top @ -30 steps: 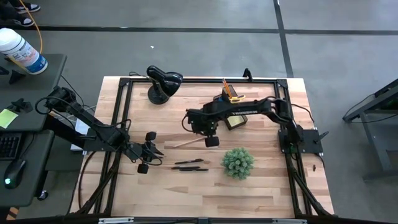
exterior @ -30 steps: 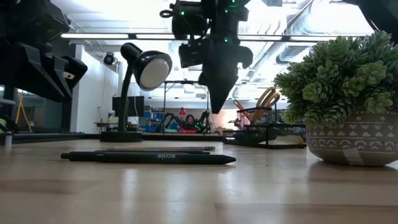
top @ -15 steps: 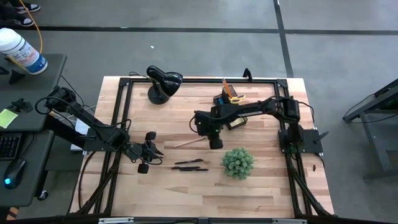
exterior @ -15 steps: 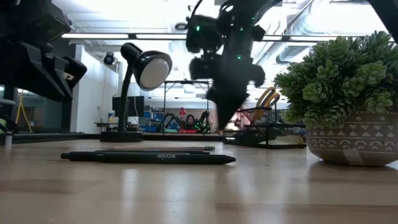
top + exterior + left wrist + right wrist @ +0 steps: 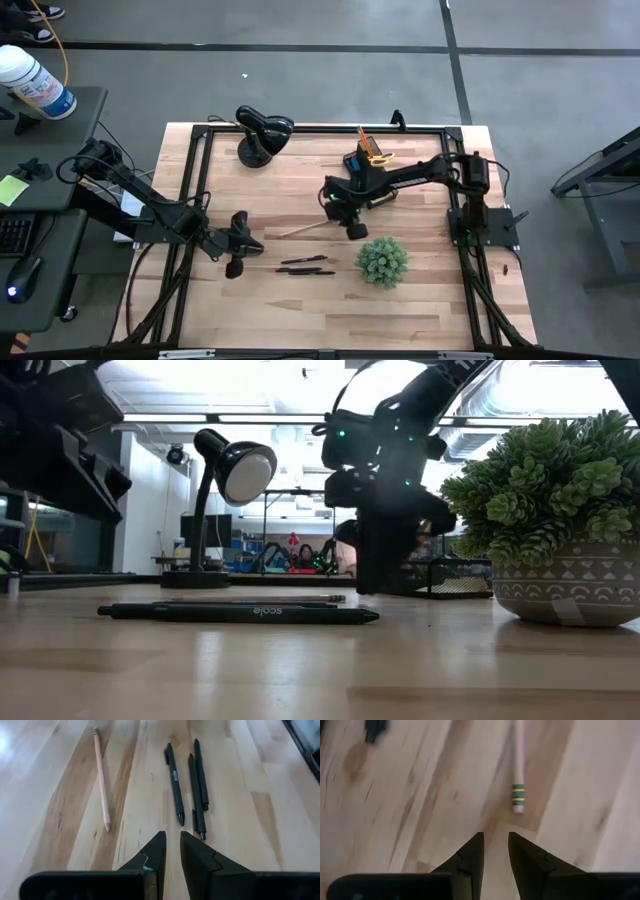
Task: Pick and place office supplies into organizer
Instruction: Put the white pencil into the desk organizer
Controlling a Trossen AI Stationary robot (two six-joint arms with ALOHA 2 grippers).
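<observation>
Three slim black pens point(image 5: 187, 785) on pale woodgrain.

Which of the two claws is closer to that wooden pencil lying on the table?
The right gripper: it hangs just past the eraser end of the pencil. The left gripper sits farther off, beyond the pencil's tip, by the pens.

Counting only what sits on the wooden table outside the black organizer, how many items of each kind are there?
Thin black pens: 3
Light wooden pencil with a green-banded eraser end: 1
Black domed desk lamp: 1
Round green spiky plant in a patterned pot: 1
Total: 6
</observation>
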